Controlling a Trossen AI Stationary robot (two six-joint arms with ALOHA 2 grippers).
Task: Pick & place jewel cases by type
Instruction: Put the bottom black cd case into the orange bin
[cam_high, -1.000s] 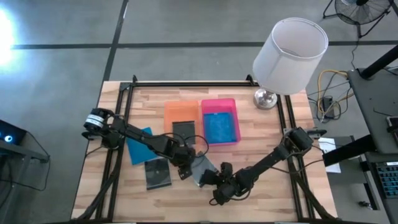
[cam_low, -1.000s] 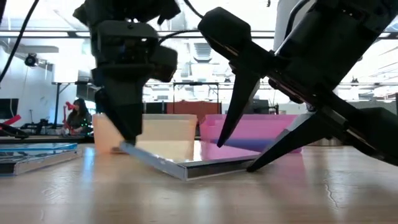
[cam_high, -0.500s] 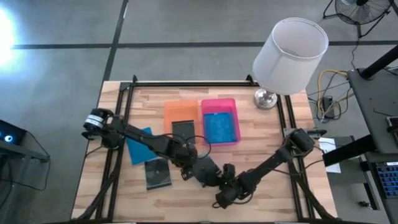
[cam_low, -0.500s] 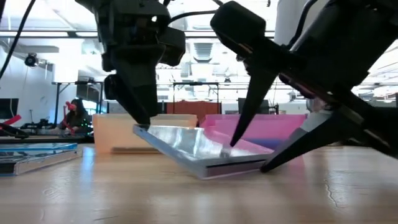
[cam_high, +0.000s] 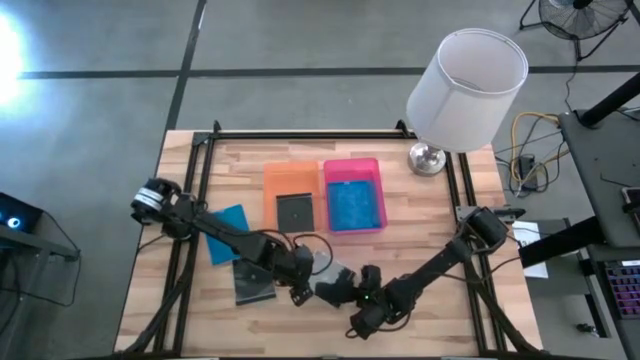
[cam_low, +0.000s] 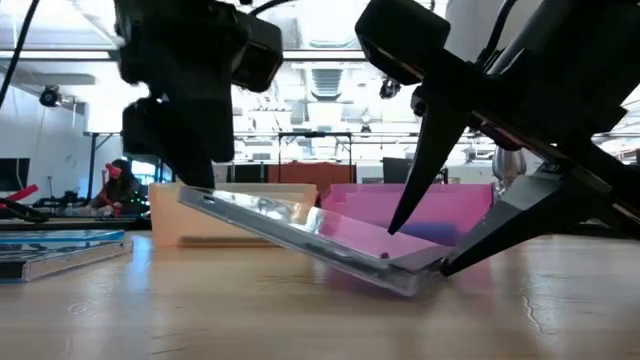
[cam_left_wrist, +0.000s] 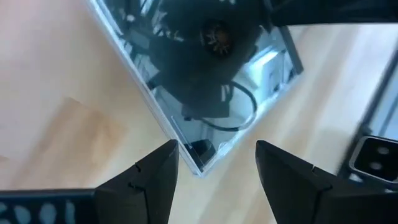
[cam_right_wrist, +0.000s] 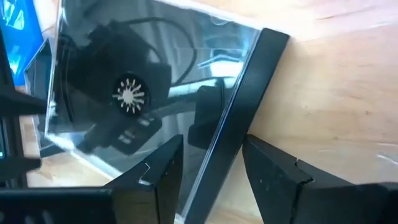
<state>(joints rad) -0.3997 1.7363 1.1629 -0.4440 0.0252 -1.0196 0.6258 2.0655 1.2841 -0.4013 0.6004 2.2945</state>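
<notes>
One wooden counter (cam_high: 420, 230), carrying a white lamp (cam_high: 462, 95) at its far right corner. Two trays at centre: orange tray (cam_high: 292, 178) holding a dark jewel case (cam_high: 295, 211), pink tray (cam_high: 354, 170) holding something blue. Blue case (cam_high: 224, 232) and dark case (cam_high: 252, 283) lie flat at left. Clear jewel case (cam_low: 300, 232), tilted, near front centre: left tool (cam_left_wrist: 214, 165), spread, straddles its raised corner; right tool (cam_right_wrist: 208, 165) pinches its lower spine edge.
</notes>
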